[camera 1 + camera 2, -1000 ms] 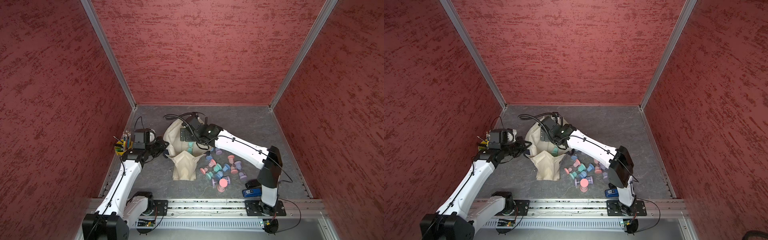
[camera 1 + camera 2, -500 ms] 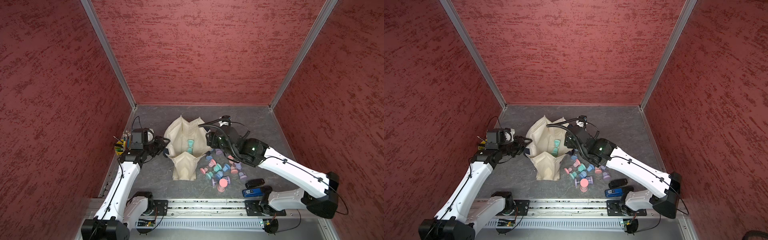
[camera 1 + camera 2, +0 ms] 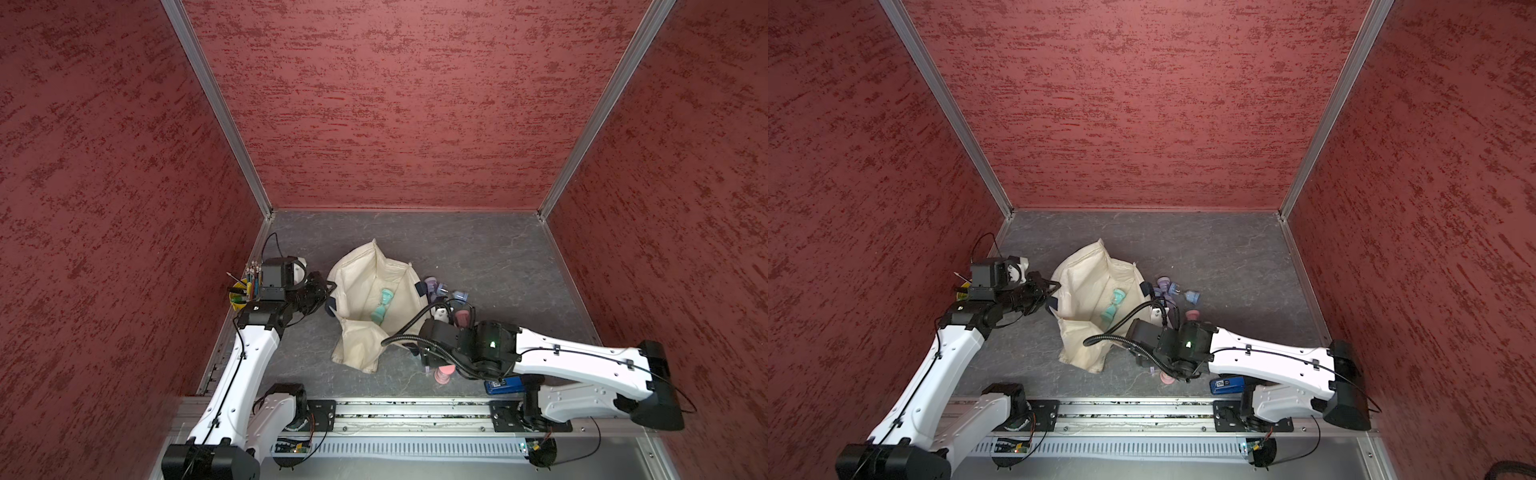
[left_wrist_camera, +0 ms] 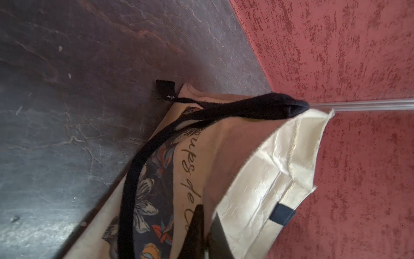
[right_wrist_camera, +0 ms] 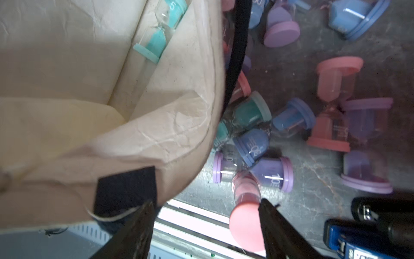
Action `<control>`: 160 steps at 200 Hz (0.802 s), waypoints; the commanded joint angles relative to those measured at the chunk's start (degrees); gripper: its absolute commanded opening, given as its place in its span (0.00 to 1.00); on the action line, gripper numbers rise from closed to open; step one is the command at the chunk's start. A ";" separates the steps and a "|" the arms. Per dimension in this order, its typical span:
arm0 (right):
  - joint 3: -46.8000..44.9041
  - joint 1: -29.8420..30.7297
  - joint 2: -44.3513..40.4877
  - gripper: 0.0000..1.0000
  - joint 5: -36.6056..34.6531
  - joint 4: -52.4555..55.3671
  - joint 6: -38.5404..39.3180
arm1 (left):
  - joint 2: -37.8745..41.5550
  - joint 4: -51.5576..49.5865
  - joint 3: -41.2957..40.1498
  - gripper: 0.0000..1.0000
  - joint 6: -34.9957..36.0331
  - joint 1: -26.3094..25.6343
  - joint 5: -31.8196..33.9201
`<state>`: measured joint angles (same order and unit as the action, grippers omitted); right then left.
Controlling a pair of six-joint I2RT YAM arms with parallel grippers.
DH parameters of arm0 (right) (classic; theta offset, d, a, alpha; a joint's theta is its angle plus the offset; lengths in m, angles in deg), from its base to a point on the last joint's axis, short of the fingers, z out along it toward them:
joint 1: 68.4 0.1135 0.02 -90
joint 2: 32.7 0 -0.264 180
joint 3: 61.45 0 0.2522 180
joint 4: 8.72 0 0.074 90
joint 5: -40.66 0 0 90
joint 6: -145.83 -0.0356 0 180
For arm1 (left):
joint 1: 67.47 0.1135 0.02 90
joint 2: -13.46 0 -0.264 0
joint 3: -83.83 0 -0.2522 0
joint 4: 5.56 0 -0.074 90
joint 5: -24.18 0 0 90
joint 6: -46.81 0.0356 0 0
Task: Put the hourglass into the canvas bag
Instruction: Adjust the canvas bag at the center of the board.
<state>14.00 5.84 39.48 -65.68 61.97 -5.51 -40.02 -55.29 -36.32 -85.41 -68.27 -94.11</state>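
You had the canvas bag [image 3: 351, 286] open, its rim pinched in the closed left gripper [image 3: 322, 293]. Just outside the bag, your right gripper [image 5: 206, 201] hung wide and empty, with the pink hourglass [image 5: 245, 208] lying off-centre between its jaws. I judged you should centre on it before closing.

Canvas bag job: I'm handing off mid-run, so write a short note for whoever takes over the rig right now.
Left gripper: shut on the rim of the canvas bag, holding it open.
Right gripper: open and empty, fingers spread over the pink hourglass.
Done: one teal hourglass lies inside the bag.
Left: the pink one and the pile of hourglasses are out on the table beside the bag. The likely next step is to close on the pink one and drop it in.
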 commanded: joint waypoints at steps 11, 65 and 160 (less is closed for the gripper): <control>-0.68 0.82 -3.63 0.75 0.16 4.89 -6.18 | 0.41 -1.22 0.86 0.00 1.02 0.44 1.02; -0.66 0.87 -4.89 0.78 -1.89 5.48 -9.31 | 0.73 1.15 -1.26 0.00 -3.24 0.66 2.23; 4.51 -18.04 1.16 0.67 0.31 -12.21 0.94 | 0.18 6.00 -2.10 0.00 -8.69 0.36 3.21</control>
<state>16.84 -6.73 36.68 -65.99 57.16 -9.44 -40.21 -51.27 -38.31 -93.80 -68.00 -92.08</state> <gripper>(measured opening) 0.697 0.058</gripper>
